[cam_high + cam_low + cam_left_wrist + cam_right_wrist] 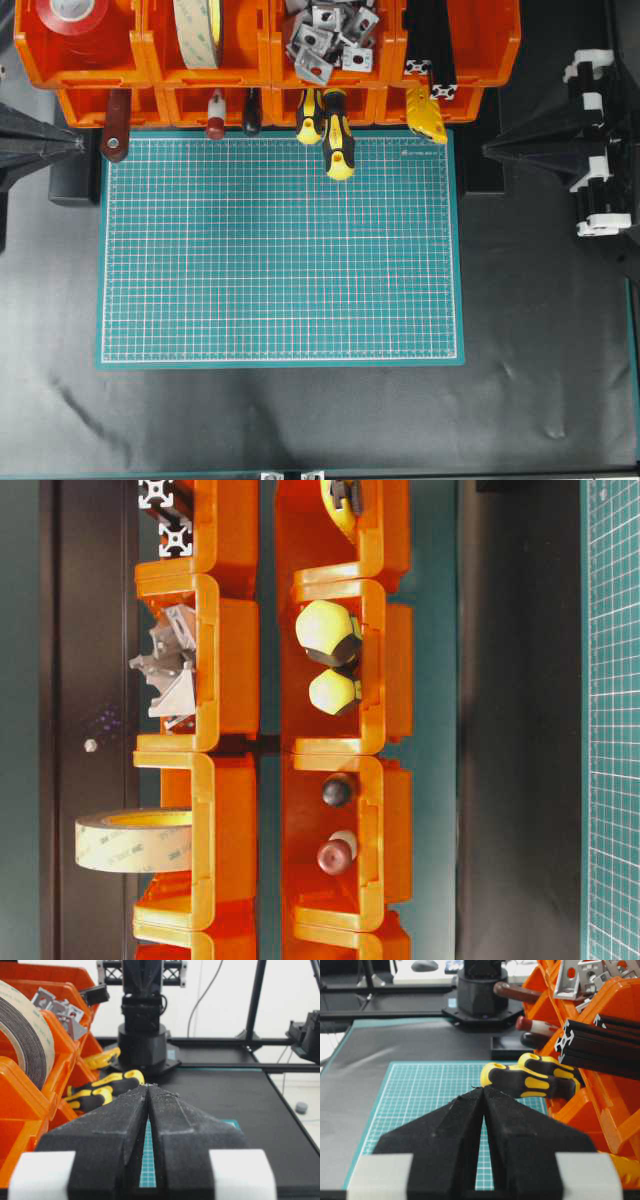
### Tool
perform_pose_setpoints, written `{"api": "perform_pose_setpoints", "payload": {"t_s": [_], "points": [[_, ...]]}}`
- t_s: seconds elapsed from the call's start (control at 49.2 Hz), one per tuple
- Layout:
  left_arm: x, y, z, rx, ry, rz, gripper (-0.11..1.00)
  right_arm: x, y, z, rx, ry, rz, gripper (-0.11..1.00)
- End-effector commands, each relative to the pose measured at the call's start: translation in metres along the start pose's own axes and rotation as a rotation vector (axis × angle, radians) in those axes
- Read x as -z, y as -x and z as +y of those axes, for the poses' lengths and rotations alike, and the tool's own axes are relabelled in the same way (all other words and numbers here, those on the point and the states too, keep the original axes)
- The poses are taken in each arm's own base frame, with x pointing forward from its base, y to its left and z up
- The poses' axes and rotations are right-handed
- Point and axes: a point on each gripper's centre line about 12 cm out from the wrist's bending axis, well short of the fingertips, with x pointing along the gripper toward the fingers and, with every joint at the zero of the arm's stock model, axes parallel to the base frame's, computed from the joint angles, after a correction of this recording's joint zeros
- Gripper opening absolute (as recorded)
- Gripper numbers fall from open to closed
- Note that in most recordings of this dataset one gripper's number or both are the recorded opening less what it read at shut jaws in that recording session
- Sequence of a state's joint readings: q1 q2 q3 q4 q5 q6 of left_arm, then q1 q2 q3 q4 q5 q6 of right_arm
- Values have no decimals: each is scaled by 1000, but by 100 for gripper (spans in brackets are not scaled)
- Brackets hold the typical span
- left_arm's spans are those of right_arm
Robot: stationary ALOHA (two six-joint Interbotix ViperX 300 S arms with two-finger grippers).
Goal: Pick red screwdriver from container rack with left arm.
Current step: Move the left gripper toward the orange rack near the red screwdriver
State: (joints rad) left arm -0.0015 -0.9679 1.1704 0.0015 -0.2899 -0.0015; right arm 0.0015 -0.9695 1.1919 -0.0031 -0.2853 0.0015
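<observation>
The red screwdriver [215,115] sits near the top of the overhead frame, left of centre, butt poking out of a lower-row bin of the container rack [80,70] toward the green mat [280,250]. Close company there: a black-handled tool [251,112] just to its right in the same bin, a flat dark-red handle [115,128] one bin to the left, and the yellow-and-black screwdrivers [335,135] further right. Way out at the left edge, the left claw [75,143] is parked with jaws pinched together, holding nothing; the right claw [490,150] mirrors it at the right edge, equally closed and empty. The risks, I'd say: reaching in without opening first, grabbing the dark-red look-alike, or nudging the black handle, since that short butt offers little to pinch.
</observation>
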Motion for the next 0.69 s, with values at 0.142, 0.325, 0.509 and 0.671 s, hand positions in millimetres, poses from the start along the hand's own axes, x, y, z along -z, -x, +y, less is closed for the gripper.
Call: {"api": "perform_pose_setpoints", "payload": {"t_s": [0.142,0.325,0.509,0.671], "points": [[-42,-17,-3,15,-33,64,0,-23,-1,-3,13,-13,-106,-1],[-62,-33,-9,39,-50,215,0,-28,0,-3,16,-13,-143,-1],[-66,-57,-14,59,-77,381,0,-28,0,-3,16,-16,-143,-1],[-54,-80,-22,90,-150,581,0,-28,0,-3,16,-16,-144,-1]]}}
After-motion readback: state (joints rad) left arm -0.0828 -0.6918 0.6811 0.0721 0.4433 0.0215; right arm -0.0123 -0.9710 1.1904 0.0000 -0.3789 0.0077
